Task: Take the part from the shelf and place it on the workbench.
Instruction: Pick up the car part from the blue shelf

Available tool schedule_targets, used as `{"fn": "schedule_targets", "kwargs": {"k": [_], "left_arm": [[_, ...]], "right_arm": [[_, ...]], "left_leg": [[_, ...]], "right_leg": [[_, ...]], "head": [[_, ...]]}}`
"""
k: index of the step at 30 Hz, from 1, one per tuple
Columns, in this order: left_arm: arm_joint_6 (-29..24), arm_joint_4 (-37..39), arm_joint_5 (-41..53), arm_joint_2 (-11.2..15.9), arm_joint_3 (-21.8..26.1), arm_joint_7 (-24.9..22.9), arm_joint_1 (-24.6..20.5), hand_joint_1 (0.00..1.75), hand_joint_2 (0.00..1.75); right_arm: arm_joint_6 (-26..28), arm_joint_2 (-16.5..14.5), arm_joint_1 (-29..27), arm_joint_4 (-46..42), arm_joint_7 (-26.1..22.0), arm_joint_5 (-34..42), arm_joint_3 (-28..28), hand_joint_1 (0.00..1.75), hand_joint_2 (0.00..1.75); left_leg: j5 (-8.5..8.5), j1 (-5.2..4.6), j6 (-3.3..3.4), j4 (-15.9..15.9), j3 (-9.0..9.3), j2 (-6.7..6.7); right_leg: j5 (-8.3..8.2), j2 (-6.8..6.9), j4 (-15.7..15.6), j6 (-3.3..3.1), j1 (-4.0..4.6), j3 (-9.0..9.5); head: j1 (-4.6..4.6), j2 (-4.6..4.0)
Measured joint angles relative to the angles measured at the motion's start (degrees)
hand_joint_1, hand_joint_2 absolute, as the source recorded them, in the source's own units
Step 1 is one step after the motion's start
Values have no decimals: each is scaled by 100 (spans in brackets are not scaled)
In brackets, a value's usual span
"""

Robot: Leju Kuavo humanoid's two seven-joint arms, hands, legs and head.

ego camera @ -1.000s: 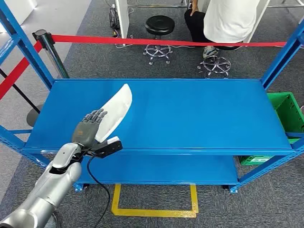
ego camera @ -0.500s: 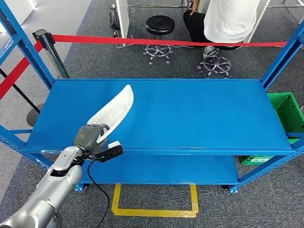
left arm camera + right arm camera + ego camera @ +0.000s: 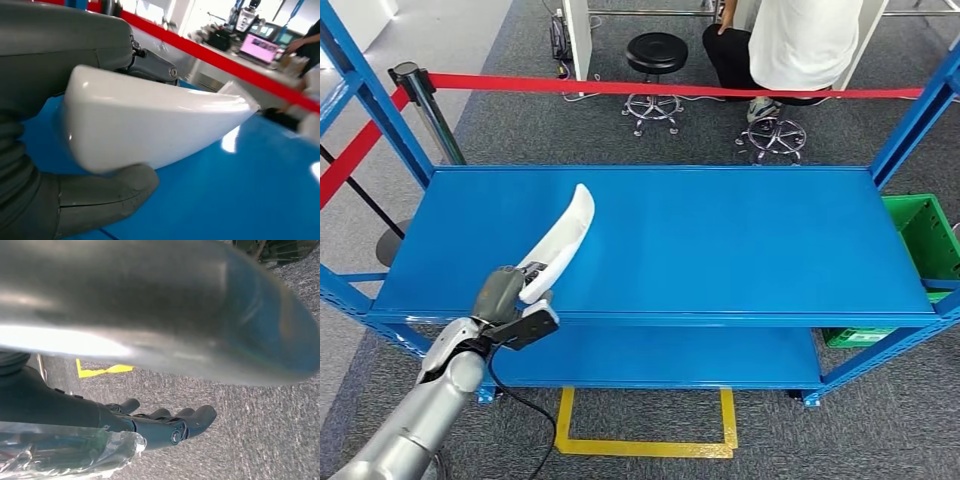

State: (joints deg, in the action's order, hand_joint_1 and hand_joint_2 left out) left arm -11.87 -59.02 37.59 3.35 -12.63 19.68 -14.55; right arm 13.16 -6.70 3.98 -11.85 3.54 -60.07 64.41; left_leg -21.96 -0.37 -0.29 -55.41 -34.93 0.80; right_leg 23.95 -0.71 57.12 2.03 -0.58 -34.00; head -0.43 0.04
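At the lower left of the head view my left hand (image 3: 503, 294) grips the near end of the white curved part (image 3: 560, 240), thumb under it and fingers over. The part points toward the frame centre, above the blue shelf (image 3: 743, 240), tilted on its edge. I think the smooth shell can slip or turn in my hold, because I hold only one end and the long end pulls down. It may also knock the shelf when I draw it back. My right hand (image 3: 162, 425) hangs over the grey carpet (image 3: 264, 440), fingers loosely curled, holding nothing.
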Motion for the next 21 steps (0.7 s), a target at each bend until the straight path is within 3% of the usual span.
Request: {"fn": "schedule_targets", "kwargs": {"k": [4,7,11,17,21], "left_arm": [[537,-585,-1584,-136,362,987,442,175,175],[1137,-988,-2646,-276,668,1369,705,175,175],[1716,-1391,-3776,-531,1079,1484,922,175,175],[1847,-1509,-4033,-613,1188,1497,977,175,175],[2544,-2421,-4735,-1034,1502,1801,1396,175,175]], "right_arm": [[7,3,1,0,-69,-50,0,0,0],[13,3,2,0,-129,-97,0,0,0],[47,3,3,0,-145,-126,0,0,0],[57,3,3,0,-146,-127,0,0,0],[90,2,1,0,-146,-123,0,0,0]], "left_leg": [[-1,0,0,0,-7,0],[-2,-1,1,0,-11,0],[-2,0,1,0,-12,0],[-2,0,1,0,-12,0],[-5,-4,5,-3,-15,1]], "right_leg": [[1,0,0,0,0,-8],[1,0,0,0,-1,-12],[1,0,0,0,-1,-13],[0,0,0,0,0,-13],[-1,1,-2,2,-4,-11]], "head": [[-1,0],[-1,0],[-1,0],[-1,0],[0,0]]}}
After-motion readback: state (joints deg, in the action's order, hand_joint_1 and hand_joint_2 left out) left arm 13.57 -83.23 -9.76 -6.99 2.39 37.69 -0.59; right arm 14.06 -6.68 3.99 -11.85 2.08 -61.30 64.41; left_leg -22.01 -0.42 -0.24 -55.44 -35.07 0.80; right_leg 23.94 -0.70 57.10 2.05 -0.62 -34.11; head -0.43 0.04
